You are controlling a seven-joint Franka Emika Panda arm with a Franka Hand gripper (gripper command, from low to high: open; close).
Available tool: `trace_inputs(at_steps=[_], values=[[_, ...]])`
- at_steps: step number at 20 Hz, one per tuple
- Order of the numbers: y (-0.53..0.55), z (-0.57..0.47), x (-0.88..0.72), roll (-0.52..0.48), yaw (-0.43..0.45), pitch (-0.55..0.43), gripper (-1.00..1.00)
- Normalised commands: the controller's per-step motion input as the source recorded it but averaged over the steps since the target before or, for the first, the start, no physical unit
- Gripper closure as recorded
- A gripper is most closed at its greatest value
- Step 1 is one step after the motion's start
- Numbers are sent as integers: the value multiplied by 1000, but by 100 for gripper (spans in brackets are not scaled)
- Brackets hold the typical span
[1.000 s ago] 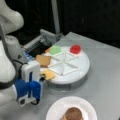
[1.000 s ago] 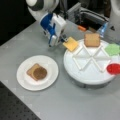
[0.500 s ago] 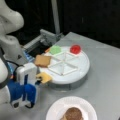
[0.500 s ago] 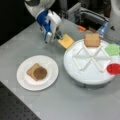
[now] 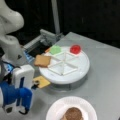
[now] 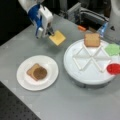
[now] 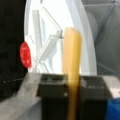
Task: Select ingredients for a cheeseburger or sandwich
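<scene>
Wrist view shows the gripper (image 7: 71,86) pinching the cheese (image 7: 72,50) edge-on between its two dark pads, the yellow slab standing straight out from the jaws with the white tray (image 7: 85,37) and the red disc (image 7: 25,55) behind it. In both front views the cheese (image 5: 41,81) hangs clear of the tray (image 5: 75,77), over the grey table (image 6: 75,105), with the gripper (image 6: 48,32) gripping its edge. On the plate (image 6: 51,75) lie a toast (image 6: 31,70) and the patty (image 6: 40,73) on top of it; that much of the sandwich is built. A second toast (image 6: 92,40) and the green leaf (image 6: 113,49) sit in their tray compartments.

The step in hand looks like carrying the cheese to the plate. Done well, the thin slab should be kept level and centred over the patty (image 5: 73,113) before release, since a piece held by one edge may tip or slide off the round patty.

Against the frame half a second ago, the gripper (image 5: 35,86) and cheese have drawn a little further from the tray toward the plate (image 5: 56,108); the rest lies unchanged.
</scene>
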Motion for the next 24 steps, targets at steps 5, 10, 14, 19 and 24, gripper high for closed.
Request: trace_inputs(at_steps=[5, 10, 14, 19, 24], values=[[-230, 208, 617, -151, 408, 190, 100], [-298, 174, 712, -250, 372, 263, 100], [-367, -33, 651, -264, 321, 286, 100], [-374, -113, 445, -172, 270, 269, 100], [-226, -59, 328, -218, 165, 201, 100]])
